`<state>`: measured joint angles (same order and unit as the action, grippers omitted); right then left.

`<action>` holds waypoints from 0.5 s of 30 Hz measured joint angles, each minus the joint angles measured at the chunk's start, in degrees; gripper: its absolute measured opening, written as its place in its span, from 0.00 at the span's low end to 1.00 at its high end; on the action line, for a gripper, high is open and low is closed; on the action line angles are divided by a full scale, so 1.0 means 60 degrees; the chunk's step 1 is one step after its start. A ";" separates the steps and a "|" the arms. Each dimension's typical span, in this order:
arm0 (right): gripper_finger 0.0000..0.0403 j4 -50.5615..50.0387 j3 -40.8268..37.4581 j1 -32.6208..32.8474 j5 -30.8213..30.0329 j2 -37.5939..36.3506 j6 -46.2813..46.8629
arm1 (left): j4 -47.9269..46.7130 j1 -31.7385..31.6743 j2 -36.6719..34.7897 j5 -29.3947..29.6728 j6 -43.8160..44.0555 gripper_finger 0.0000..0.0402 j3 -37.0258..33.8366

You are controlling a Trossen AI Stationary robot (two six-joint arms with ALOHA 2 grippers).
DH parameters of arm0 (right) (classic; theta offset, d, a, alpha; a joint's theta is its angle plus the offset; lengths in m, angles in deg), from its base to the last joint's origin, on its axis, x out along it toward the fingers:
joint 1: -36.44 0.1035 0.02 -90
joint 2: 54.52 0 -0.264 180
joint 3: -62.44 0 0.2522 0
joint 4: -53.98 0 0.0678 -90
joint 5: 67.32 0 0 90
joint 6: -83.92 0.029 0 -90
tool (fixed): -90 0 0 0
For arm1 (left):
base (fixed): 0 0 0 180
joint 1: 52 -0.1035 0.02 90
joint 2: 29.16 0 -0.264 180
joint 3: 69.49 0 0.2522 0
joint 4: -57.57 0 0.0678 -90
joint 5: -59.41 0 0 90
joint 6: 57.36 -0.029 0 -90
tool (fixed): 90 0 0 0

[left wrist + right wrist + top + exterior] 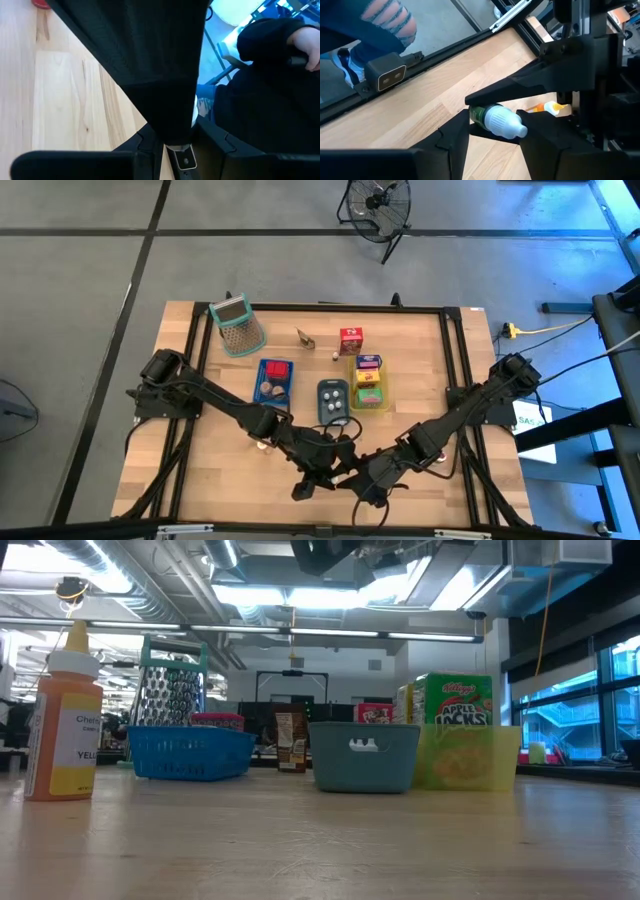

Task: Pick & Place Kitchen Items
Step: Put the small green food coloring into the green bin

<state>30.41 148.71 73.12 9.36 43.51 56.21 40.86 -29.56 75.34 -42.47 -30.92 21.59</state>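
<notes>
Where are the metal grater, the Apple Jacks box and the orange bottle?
metal grater (239, 326): high view, on its mesh face.
Apple Jacks box (455, 700): low view, on its green front.
orange bottle (63, 725): low view, on its body.

Blue tray (190, 752), grey-blue tray (362, 756), yellow tray (468, 758), orange bottle (62, 726)

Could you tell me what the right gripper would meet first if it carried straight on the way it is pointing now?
Most likely the left arm. In the right wrist view the right gripper is closing on a small white-capped bottle, and dark parts of the left arm stand right beyond it, above the wooden table. Depth is hard to judge.
</notes>
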 joint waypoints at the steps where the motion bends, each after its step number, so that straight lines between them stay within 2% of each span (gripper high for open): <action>1: 0.40 0.0040 0.0000 0.0000 0.0000 0.0000 -0.0035 | 0.0021 0.0000 0.0000 -0.0006 0.0000 0.20 0.0000; 15: 0.34 0.0165 -0.0004 0.0018 0.0133 0.0000 0.0020 | 0.0026 0.0000 0.0000 0.0000 0.0004 0.20 0.0004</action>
<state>31.40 148.69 73.23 10.16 43.51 56.33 41.02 -29.56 75.34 -42.47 -30.90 21.61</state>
